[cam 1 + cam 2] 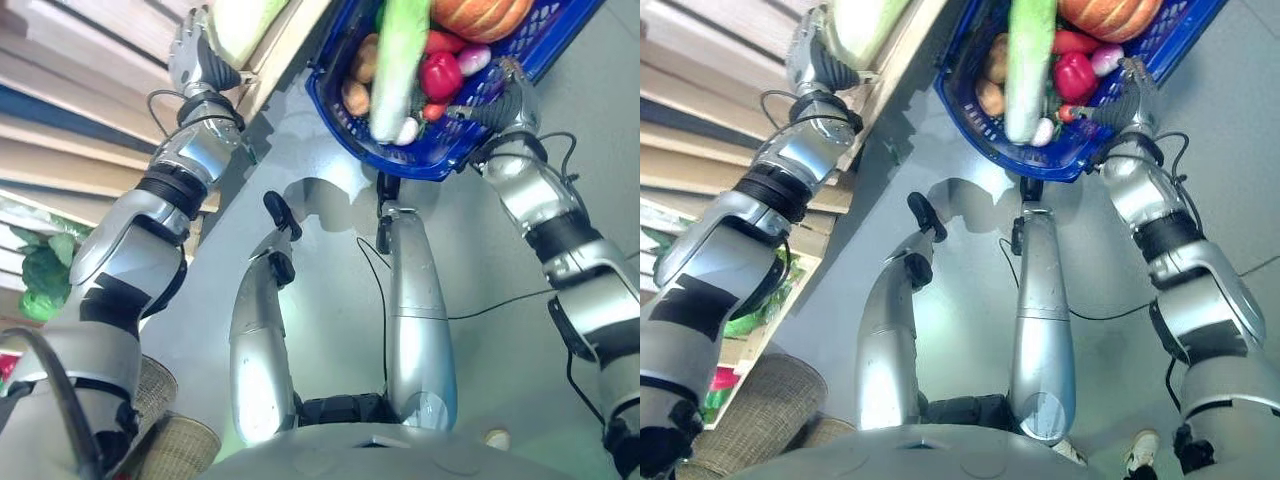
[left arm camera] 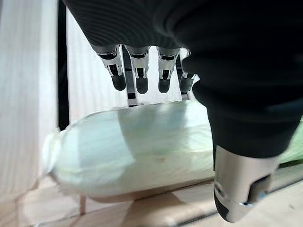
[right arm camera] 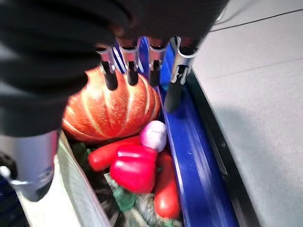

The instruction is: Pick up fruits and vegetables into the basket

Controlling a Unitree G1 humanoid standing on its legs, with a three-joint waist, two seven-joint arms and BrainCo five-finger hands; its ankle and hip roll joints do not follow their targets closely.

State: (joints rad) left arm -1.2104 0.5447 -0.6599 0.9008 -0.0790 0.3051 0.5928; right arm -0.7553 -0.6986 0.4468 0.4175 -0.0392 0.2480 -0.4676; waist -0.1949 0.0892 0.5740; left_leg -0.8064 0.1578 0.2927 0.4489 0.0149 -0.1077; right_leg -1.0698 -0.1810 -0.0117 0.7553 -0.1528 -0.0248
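1. There's a pale wooden shelf (image 1: 275, 45) up at the robot's left, light planks with a raised front lip.
2. Lying right on that shelf is one long, pale green vegetable (image 2: 137, 146), on its side, blunt end pointing out along the board.
3. The left hand (image 1: 195, 55) is at that vegetable, fingers straight above it and the thumb down in front; can't tell if it's actually touching.
4. Lower down the rack sits a leafy green bunch (image 1: 40, 280).
5. Underneath it all is plain grey floor (image 1: 330, 250).
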